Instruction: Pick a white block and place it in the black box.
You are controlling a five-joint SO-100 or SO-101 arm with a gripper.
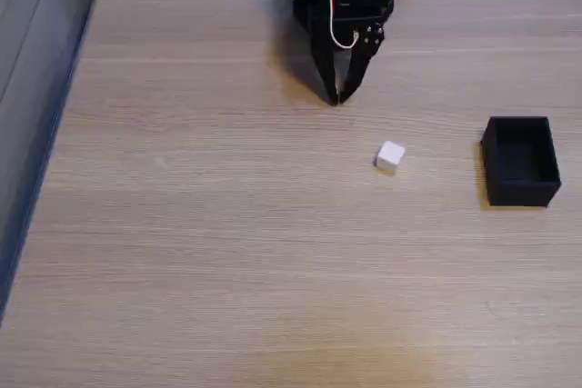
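- Far left in the fixed view: grey wall/panel strip [36,61] runs alongside the wood table [200,252]; shelving w/ books at the top edge.
- Gripper [338,97] hangs top centre, tips pressed together, holding nothing, pointing down at the tabletop.
- White block [389,156] lies down-right of the tips, near but apart; we judge the reach goes that way, w/ jaws opening first.
- Black box [520,161] sits far right, open-topped, well apart from the block.

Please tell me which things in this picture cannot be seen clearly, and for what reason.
- The arm above the hand: cut off by the top edge of the fixed view.
- The black box: its floor is too dark to tell whether it is empty.
- The white block: its far sides face away.
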